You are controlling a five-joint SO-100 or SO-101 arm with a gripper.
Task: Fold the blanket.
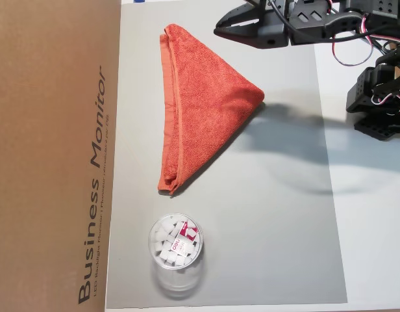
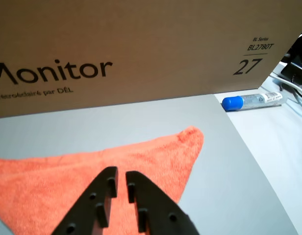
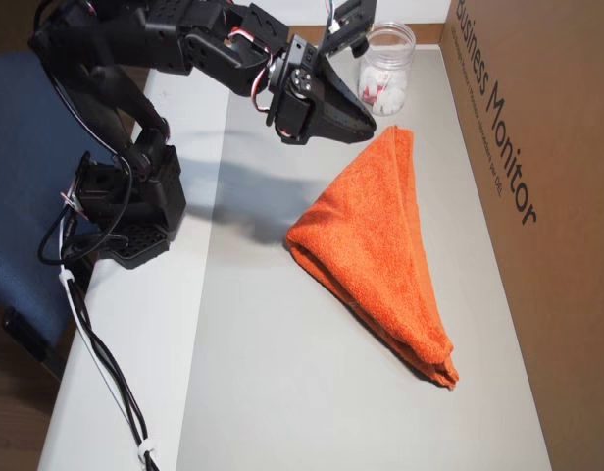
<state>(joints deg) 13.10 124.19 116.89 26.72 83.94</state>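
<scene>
Large brown cardboard monitor box point(image 1: 50, 149), printed "Business Monitor", is standing along the left edge in an overhead view and filling the back of the wrist view. Flat grey mat point(image 1: 278, 214) is lying beside it on the white tabletop point(image 3: 135, 373). Orange-red terry-cloth blanket point(image 1: 200, 104) is lying on the mat, folded into a triangle w/ layered hemmed edges stacked along its long side, which is facing the box; one corner is pointing toward the robot's side. Black two-finger gripper point(image 2: 119, 177) is hovering above the blanket near one end, approx. over its edge in an overhead view point(image 3: 366, 123). The fingers point(image 2: 104, 188) are sitting nearly together, w/ only a narrow slit between tips; nothing is held, and no contact w/ the cloth is showing. Clear round plastic cup point(image 1: 176, 250), holding small white pieces and a red-labelled item, is standing on the mat just past the blanket's narrow tip. White tube w/ blue cap point(image 2: 251, 101) is lying by the box in the wrist view.
</scene>
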